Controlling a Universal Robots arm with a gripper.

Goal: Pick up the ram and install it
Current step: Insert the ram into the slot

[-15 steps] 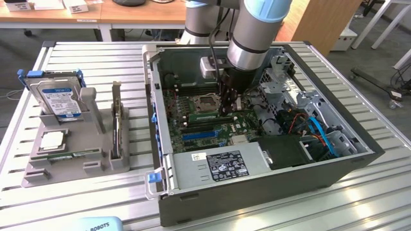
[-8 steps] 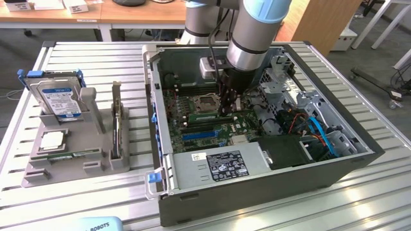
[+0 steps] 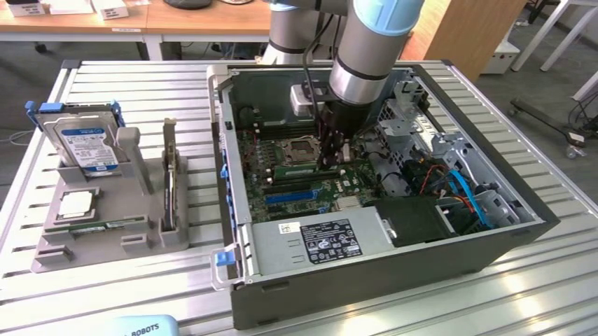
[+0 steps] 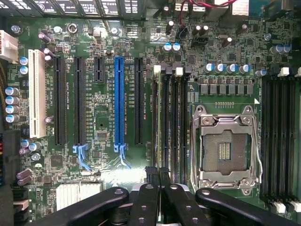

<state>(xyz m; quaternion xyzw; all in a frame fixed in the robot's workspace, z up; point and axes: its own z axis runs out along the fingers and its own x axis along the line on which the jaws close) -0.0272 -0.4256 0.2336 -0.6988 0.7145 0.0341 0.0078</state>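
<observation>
The ram (image 4: 162,122) is a thin green stick seen edge-on, standing in a memory slot of the motherboard beside the empty processor socket (image 4: 225,150). In the exterior view the ram (image 3: 297,170) shows as a green strip just to that view's left of my gripper (image 3: 332,166), which reaches straight down into the open computer case. In the wrist view my gripper (image 4: 159,176) is shut, its black fingertips (image 4: 150,175) closed on either side of the stick's top edge near one end.
The case wall (image 3: 224,140) surrounds the arm, with cables and drive cages to the exterior view's right. A grey holder (image 3: 56,252) on the slatted table carries a hard drive (image 3: 86,143), a square silver chip (image 3: 75,203), another green stick (image 3: 98,226) and an upright card (image 3: 169,182).
</observation>
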